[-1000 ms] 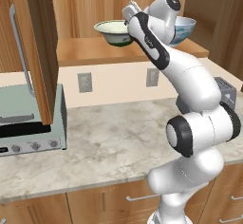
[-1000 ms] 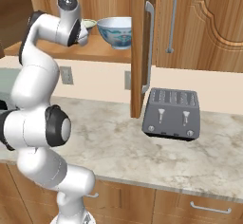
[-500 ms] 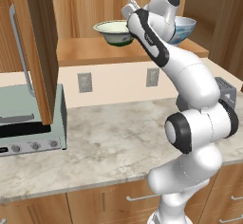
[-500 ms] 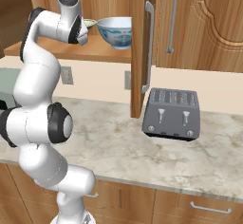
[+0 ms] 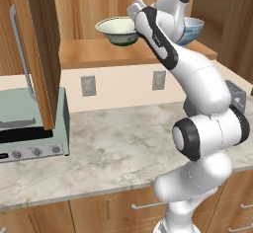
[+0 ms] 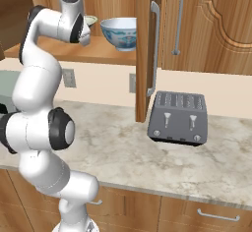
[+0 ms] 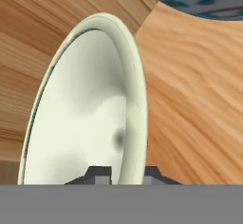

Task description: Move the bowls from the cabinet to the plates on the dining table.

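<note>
Base views flank arm, sharing cabinet (image 5: 133, 54), hand view close on bowl (image 7: 85, 114)

Two bowls side by side at the open cabinet shelf (image 5: 118, 54): the green-banded bowl (image 5: 117, 30) to the left, held just off it, the patterned bowl (image 6: 119, 33) to the right, partly behind the arm in the left base view. Gripper (image 7: 123, 176) astride the near rim of the green-banded bowl. Below, on the counter (image 6: 147, 157), a toaster (image 6: 178, 118) right of the open door (image 6: 147, 49); a toaster oven (image 5: 29, 128) far left.
</note>
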Controlling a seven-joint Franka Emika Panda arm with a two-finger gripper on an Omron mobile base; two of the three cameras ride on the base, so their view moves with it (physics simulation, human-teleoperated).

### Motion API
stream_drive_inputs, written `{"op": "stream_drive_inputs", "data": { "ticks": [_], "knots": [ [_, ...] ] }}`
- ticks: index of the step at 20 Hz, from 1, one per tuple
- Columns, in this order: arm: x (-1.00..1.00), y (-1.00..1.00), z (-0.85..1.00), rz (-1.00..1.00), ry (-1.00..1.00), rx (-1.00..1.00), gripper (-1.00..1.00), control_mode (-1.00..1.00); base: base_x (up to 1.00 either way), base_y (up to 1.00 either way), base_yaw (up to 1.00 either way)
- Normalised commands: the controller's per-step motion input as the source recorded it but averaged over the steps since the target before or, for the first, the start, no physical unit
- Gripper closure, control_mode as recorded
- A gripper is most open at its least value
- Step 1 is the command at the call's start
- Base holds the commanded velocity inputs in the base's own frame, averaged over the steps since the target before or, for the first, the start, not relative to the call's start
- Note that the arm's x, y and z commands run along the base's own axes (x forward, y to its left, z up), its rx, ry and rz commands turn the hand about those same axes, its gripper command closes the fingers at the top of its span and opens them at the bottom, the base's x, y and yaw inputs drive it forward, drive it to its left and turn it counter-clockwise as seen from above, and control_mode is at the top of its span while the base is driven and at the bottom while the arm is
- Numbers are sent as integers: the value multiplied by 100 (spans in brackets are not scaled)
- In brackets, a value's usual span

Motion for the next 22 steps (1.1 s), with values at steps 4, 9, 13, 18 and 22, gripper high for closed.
{"op": "stream_drive_inputs", "data": {
  "ticks": [4, 9, 13, 18, 22],
  "knots": [
    [-49, 0, 0, 0, 0, 0, 100, -100, 0, 0, 0],
    [-51, 0, 0, 0, 0, 0, 100, -100, 0, 0, 0],
    [-58, 0, 0, 0, 0, 2, 100, -100, 0, 0, 0],
    [-72, -6, 0, 0, 0, 4, 100, -100, 0, 0, 0],
    [-74, -10, 0, 0, 0, 5, 100, -100, 0, 0, 0]
  ]
}}
